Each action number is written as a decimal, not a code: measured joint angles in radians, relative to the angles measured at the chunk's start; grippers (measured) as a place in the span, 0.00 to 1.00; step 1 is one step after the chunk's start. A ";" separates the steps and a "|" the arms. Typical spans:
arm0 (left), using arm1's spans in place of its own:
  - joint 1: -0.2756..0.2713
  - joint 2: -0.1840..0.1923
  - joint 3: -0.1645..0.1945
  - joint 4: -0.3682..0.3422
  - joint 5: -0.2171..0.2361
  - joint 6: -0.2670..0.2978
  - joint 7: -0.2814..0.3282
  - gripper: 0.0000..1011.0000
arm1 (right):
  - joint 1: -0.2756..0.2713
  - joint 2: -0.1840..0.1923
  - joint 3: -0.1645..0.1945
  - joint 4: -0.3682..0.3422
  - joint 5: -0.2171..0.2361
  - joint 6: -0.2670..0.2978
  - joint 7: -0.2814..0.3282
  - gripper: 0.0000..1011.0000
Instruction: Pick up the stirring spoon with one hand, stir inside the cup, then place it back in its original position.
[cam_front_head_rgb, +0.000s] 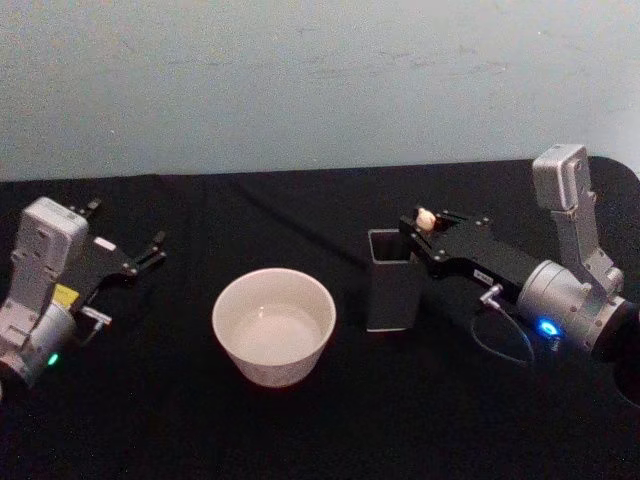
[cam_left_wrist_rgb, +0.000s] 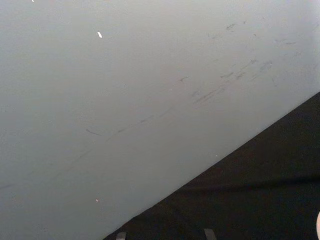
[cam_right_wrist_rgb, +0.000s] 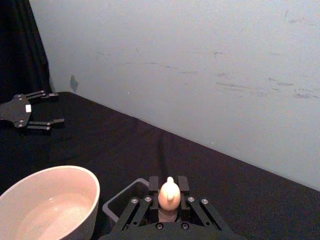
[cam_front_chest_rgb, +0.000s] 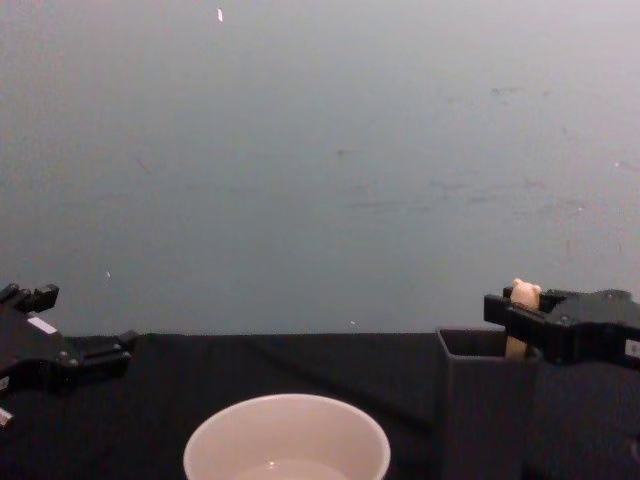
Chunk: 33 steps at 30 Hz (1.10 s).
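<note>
The stirring spoon (cam_front_head_rgb: 425, 216) stands upright at the right rim of the dark grey holder (cam_front_head_rgb: 392, 290), the original position. Its cream bear head (cam_right_wrist_rgb: 169, 192) pokes up above my right gripper (cam_front_head_rgb: 426, 224), which is shut on the handle just below the head. From the chest, the handle (cam_front_chest_rgb: 516, 345) runs down into the holder (cam_front_chest_rgb: 480, 410); the spoon's bowl is hidden inside. The off-white cup (cam_front_head_rgb: 273, 325) sits left of the holder with a little clear liquid in it. My left gripper (cam_front_head_rgb: 125, 228) rests open at the far left, away from both.
Everything sits on a black cloth-covered table (cam_front_head_rgb: 300, 430) against a pale blue-grey wall (cam_front_head_rgb: 300, 80). A thin cable loops beside the right wrist (cam_front_head_rgb: 500, 340). Open tabletop lies between the cup and the left arm, and in front of the cup.
</note>
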 joint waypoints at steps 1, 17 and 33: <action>0.000 0.000 0.000 0.000 0.000 0.000 0.000 0.99 | 0.000 0.000 0.000 0.000 0.000 0.000 0.000 0.24; 0.000 0.000 0.000 0.000 0.000 0.000 0.000 0.99 | -0.006 -0.015 0.063 -0.075 0.012 -0.020 0.022 0.21; 0.000 0.000 0.000 0.000 0.000 0.000 0.000 0.99 | 0.020 -0.016 0.121 -0.153 0.073 -0.077 0.051 0.21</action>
